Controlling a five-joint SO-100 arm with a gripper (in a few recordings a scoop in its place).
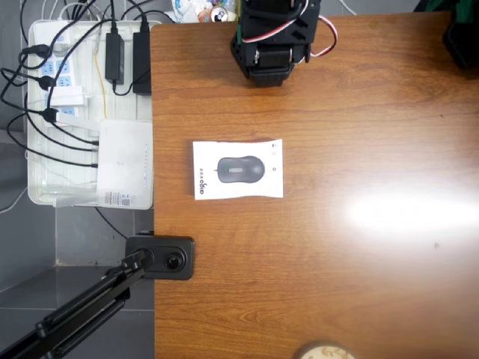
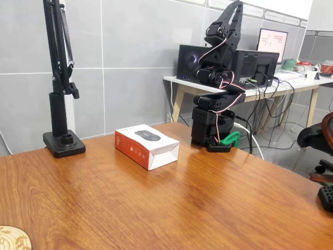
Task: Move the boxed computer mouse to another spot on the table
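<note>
Me: my arm is folded up over its base at the far edge of the desk, drawn in tall and away from the work

Jaws: tucked up high in the fold in the fixed view; I cannot tell how wide they stand, and I see nothing held in them

Boxed computer mouse: lies flat on the desk, mouse picture facing up, orange-red side turned toward the fixed camera, well apart from me and touching nothing else

Where it sits: in the overhead view nearer the left edge of the desk than the right, about midway between the top and bottom edges

Direction from me: in the overhead view the box lies straight out from my base, toward the bottom edge and a shade toward the left edge

Long axis: runs left to right in the overhead view, so it lies across my line of reach; I judge the short width is what my jaws would span

Around it: bare wood on the right and toward the bottom edge, so free spots look plentiful; the black stand clamp sits at the left edge

Stage: by my reading the move is not yet begun
</note>
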